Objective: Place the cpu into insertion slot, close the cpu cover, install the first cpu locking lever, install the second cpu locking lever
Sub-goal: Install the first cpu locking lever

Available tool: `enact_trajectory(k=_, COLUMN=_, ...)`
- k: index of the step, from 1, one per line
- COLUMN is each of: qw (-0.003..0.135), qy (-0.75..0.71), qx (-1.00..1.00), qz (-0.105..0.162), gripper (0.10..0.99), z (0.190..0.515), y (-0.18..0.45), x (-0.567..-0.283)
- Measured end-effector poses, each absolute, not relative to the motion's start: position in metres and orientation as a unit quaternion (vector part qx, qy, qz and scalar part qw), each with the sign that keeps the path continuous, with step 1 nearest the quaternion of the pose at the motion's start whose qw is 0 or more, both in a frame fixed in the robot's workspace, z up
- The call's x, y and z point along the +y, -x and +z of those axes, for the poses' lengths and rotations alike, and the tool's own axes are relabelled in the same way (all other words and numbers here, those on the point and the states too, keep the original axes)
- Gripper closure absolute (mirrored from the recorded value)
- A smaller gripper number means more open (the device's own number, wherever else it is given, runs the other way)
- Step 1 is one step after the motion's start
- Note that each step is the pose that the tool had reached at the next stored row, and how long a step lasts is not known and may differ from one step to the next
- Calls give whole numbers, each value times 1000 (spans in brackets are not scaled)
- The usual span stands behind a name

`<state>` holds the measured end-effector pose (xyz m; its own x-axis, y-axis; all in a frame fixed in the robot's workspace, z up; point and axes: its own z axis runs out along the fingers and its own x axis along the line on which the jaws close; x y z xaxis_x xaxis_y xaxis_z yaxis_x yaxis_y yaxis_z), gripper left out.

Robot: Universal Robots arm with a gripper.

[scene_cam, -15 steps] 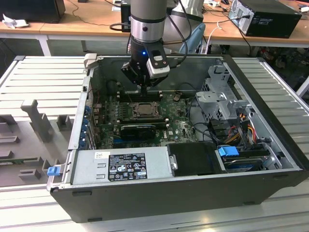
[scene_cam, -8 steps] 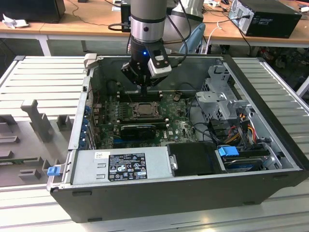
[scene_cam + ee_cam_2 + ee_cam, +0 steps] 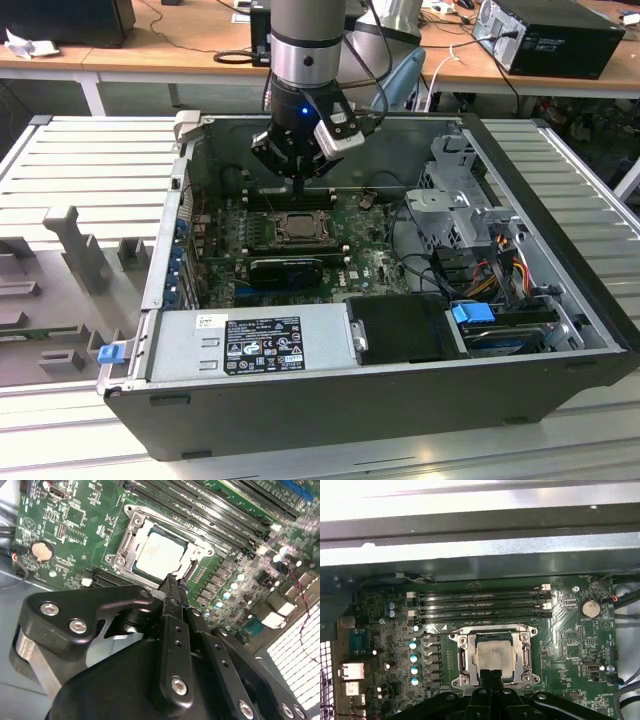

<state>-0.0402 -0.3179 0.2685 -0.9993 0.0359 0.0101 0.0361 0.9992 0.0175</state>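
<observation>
The cpu [image 3: 160, 555] lies flat in the insertion slot [image 3: 126, 540], its silver-grey top facing up; it also shows in the first wrist view as the cpu [image 3: 494, 655]. The cpu cover [image 3: 461, 655] lies down around it as a silver frame, with the chip showing through its window. I cannot make out how the locking levers sit. My gripper [image 3: 172, 581] is shut with nothing between its black fingers, and its tips hover just over the socket's edge. In the exterior view my gripper [image 3: 300, 188] hangs above the socket [image 3: 297, 228] inside the open computer case.
Long black memory slots [image 3: 480, 605] run beside the socket toward the case wall [image 3: 480, 555]. A black card [image 3: 290, 268], a power supply [image 3: 255, 345] and a drive cage [image 3: 460, 200] with cables crowd the case. A coin battery [image 3: 590, 608] sits on the green board.
</observation>
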Motion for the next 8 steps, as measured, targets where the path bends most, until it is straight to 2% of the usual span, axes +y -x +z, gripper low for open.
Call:
enact_trajectory(k=2, qw=5, qy=-27, qx=-1000, qz=-9, gripper=980, z=268, y=41, x=-318)
enact_trajectory(k=8, qw=5, qy=-29, qx=-999, qz=-13, gripper=980, z=268, y=70, x=-318)
